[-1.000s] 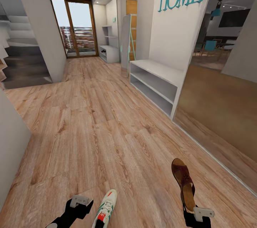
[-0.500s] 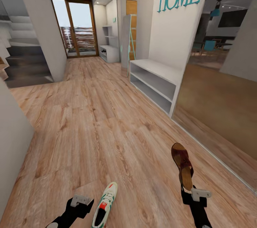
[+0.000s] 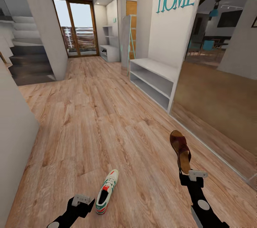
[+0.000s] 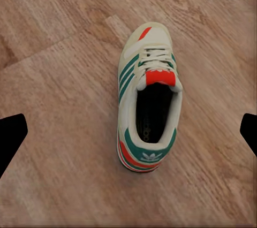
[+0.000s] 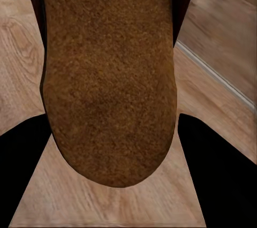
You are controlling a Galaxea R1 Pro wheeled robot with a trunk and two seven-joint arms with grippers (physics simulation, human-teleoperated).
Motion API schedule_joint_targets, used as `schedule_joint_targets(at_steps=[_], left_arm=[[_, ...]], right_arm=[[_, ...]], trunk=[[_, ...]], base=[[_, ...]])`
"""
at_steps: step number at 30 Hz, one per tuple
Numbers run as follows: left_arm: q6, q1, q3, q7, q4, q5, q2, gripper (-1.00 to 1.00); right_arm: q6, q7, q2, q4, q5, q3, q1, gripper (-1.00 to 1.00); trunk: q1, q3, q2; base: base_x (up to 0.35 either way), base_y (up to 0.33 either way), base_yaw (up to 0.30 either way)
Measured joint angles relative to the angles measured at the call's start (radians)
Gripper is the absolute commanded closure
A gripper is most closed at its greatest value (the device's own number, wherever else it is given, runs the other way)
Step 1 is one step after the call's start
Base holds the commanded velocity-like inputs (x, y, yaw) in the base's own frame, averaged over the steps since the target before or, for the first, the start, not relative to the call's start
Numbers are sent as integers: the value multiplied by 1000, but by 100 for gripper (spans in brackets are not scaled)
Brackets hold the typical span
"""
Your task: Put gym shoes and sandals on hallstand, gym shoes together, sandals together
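Right gripper (image 3: 188, 173) is clamped on one sandal (image 3: 180, 150) by the heel, toe sticking forward above the corridor floor (image 3: 107, 121). Left gripper (image 3: 82, 200) is spread wide, empty, over one gym shoe (image 3: 106, 191) lying on the planks. Hallstand (image 3: 154, 80) is well ahead on the right. Risk: the heel-only grip lets the sandal swing or slip while driving. Count: one sandal, one gym shoe visible.

The gym shoe (image 3: 106, 192) has left the left claw (image 3: 81, 199).
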Motion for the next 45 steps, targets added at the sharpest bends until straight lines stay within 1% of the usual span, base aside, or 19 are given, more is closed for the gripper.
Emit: schedule_joint_targets(at_steps=[5,10,14,20,24,32,45], left_arm=[[4,-3,3,0,2,1,3,-100],[2,-7,2,-5,3,0,5,-100],[1,-7,-1,-8,-2,0,3,-100],[2,-7,-1,-9,-6,0,5,-100],[3,-8,1,-9,-3,0,7,-100],[3,-8,1,-8,-1,0,9,-100],[1,-7,-2,-7,2,0,6,-100]], right_arm=[[31,1,-1,-11,1,2,0,100],[38,1,-1,-11,1,3,0,100],[39,1,-1,-10,2,3,0,100],[40,1,0,-10,2,3,0,100],[39,0,0,-10,2,3,0,100],[39,-1,11,-11,1,3,0,100],[39,-1,13,-15,1,3,0,100]], trunk=[[0,0,0],[0,0,0],[0,0,0],[0,0,0],[0,0,0],[30,-27,-56],[80,-87,-147]], base=[[-29,0,0],[-5,0,-4],[-1,0,-206],[0,0,-283],[0,0,-105],[0,0,-16],[0,0,-1]])
